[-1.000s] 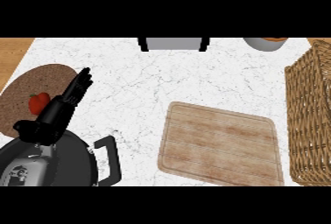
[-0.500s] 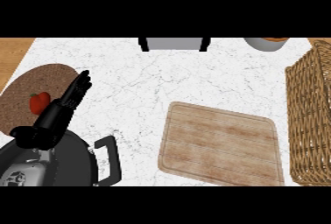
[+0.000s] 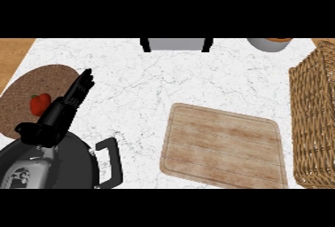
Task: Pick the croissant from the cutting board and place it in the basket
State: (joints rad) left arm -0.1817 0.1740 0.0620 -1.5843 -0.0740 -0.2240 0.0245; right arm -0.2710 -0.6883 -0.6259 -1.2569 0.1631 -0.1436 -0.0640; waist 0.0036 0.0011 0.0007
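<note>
Head view: left hand at the left, fingers straight and together, holding nothing, above the edge of a round brown mat that carries a small red item. Cutting board lies bare on the marble counter, just left of the wicker basket. Croissant's location cannot be told; right hand not seen.
</note>
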